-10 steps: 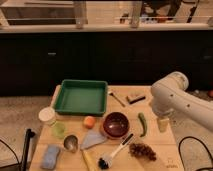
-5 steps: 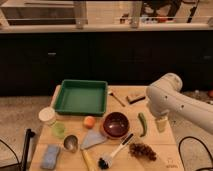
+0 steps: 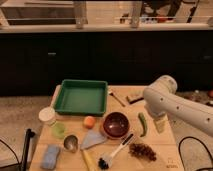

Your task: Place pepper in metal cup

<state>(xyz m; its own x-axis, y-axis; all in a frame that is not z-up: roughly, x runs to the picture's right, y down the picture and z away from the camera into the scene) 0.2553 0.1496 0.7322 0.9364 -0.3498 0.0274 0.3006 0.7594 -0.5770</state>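
gripper (image 3: 159,123): hanging under the rounded end of the white arm (image 3: 167,102), well above the right side of the table (image 3: 163,142), just right of the pepper; how wide the grip is, or whether anything's in it, honestly can't tell

pepper (image 3: 143,123): flat on the wood, running front to back, sitting between the dark red bowl (image 3: 116,124) and the gripper, just beside the bowl's right rim

metal cup (image 3: 70,143): upright near the front left, just in front of the pale green cup (image 3: 59,130), well apart from the pepper with the red bowl in between

green tray (image 3: 81,96): back left of the table, behind the bowl

white-lidded jar (image 3: 47,115): left edge, just behind the pale green cup

orange ball-ish thing (image 3: 89,121): between the pale green cup and the bowl

grey-blue cloth (image 3: 93,140): just right of the metal cup, in front of the bowl

blue sponge (image 3: 49,156): front left corner

brush (image 3: 114,152): front middle, lying at a slant, dark head toward the front

dark bunch, grapes maybe (image 3: 142,150): front right, in front of the pepper
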